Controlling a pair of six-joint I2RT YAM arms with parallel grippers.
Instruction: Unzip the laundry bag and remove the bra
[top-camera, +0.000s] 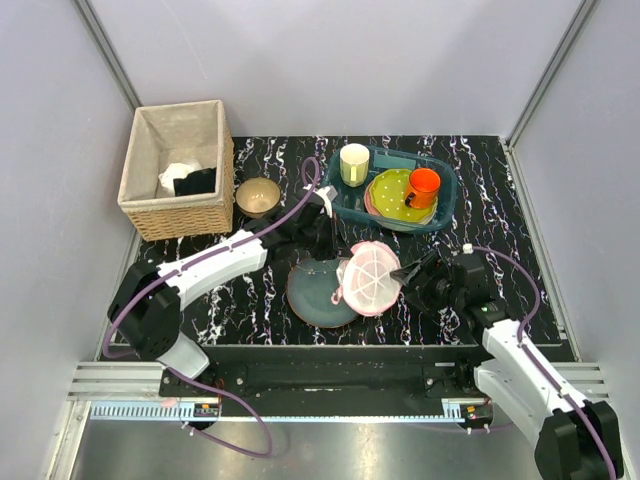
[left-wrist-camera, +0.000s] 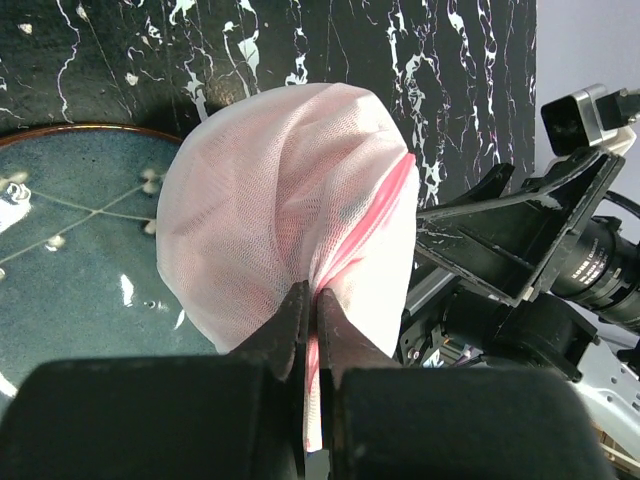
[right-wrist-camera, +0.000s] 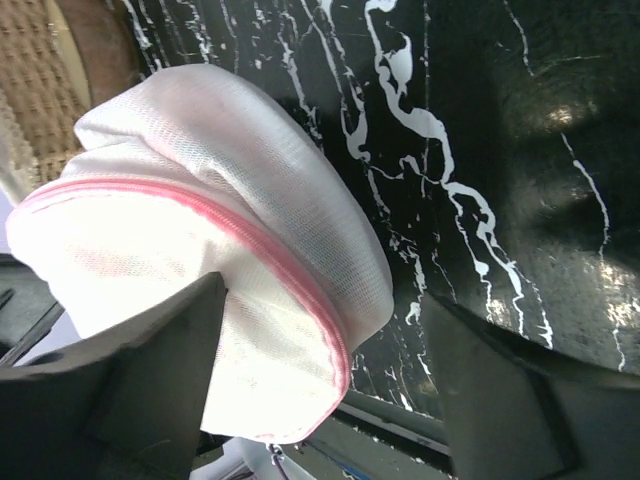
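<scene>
The laundry bag (top-camera: 372, 277), white mesh with pink zip trim, is held up on edge over the right rim of the blue-grey plate (top-camera: 315, 296). My left gripper (top-camera: 338, 266) is shut on a fold of the bag's mesh by the pink trim, as the left wrist view shows (left-wrist-camera: 312, 300). My right gripper (top-camera: 406, 272) is open just right of the bag. In the right wrist view the bag (right-wrist-camera: 200, 250) and its pink zip (right-wrist-camera: 262, 248) lie between the spread fingers (right-wrist-camera: 150, 380), and a small zip pull (right-wrist-camera: 270, 460) hangs at the bottom. The bra is hidden inside.
A wicker basket (top-camera: 180, 205) holding white and black cloths stands at the back left. A brown bowl (top-camera: 258, 196) sits beside it. A blue tub (top-camera: 445, 190) at the back right holds a cream cup, a green plate, pink plates and an orange mug.
</scene>
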